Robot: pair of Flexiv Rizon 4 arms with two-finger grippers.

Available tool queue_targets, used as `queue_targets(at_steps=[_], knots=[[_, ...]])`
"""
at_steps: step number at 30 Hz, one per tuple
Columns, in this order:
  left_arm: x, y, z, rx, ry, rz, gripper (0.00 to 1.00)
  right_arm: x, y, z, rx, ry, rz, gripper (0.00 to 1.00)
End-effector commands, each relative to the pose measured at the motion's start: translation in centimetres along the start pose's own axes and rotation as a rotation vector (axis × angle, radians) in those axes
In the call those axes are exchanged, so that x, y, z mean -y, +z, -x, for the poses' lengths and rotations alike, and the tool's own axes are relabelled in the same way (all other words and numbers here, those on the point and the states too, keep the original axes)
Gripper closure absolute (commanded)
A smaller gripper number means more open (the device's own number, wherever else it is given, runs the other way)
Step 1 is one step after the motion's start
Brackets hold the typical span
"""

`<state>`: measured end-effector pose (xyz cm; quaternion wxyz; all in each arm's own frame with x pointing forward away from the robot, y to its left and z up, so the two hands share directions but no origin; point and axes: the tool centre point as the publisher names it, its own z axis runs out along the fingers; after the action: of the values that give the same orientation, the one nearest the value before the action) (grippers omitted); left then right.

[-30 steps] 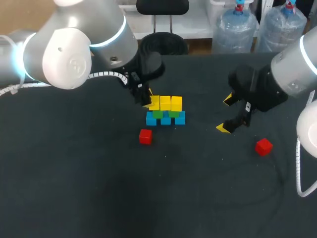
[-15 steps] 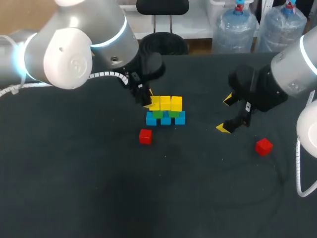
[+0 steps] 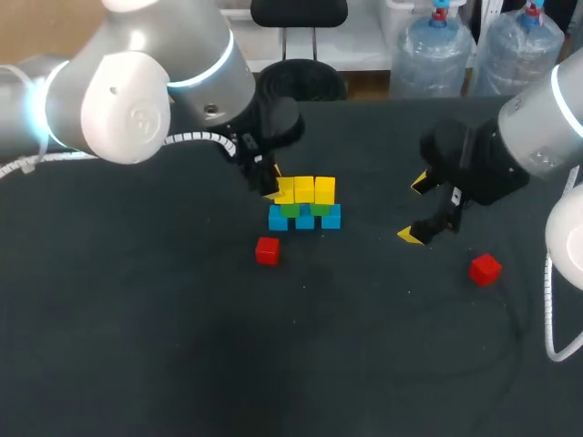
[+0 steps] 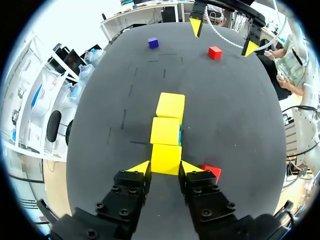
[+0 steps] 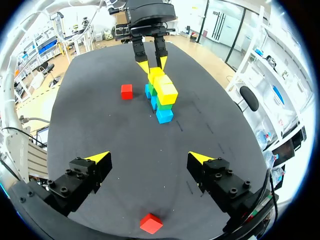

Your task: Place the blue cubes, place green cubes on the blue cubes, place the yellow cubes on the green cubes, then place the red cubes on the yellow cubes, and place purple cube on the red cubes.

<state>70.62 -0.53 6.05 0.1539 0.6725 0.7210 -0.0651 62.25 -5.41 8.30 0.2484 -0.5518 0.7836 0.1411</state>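
**Left gripper clamped on the end yellow cube; right gripper hangs released**

Near the middle of the table (image 3: 137,346), three blue cubes (image 3: 304,221) stand in a row running left to right. Two green cubes (image 3: 291,209) sit on them, and three yellow cubes (image 3: 304,189) sit on the green ones.

The left gripper (image 4: 165,167) reaches in from the far left and is clenched on the end yellow cube (image 4: 166,159), the leftmost of the three. Its two yellow tips press that cube's opposite sides. The cube rests on the green layer, in line with the other two yellow ones.

One red cube (image 3: 267,250) lies on the table just near of the stack's left end, apart from it.

The right gripper (image 3: 416,208) hangs well to the right of the stack, its fingers spread wide with nothing between them. A second red cube (image 3: 485,268) lies on the table to the right of that gripper and nearer.

The purple cube (image 4: 153,43) shows in the left wrist view. It lies on the table well to the right of the stack, on the far side of the right gripper and apart from every other cube.
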Motion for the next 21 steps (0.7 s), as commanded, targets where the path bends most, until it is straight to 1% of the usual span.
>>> queue_targets(at_steps=[1, 21], knots=[[-0.25, 0.09, 0.09, -0.002, 0.001, -0.004, 1.00, -0.07, 0.01, -0.04, 0.001, 0.000, -0.003, 0.00], [-0.32, 0.18, 0.03, -0.006, 0.001, -0.006, 1.00, -0.07, 0.01, -0.04, 0.001, 0.000, -0.003, 0.00]])
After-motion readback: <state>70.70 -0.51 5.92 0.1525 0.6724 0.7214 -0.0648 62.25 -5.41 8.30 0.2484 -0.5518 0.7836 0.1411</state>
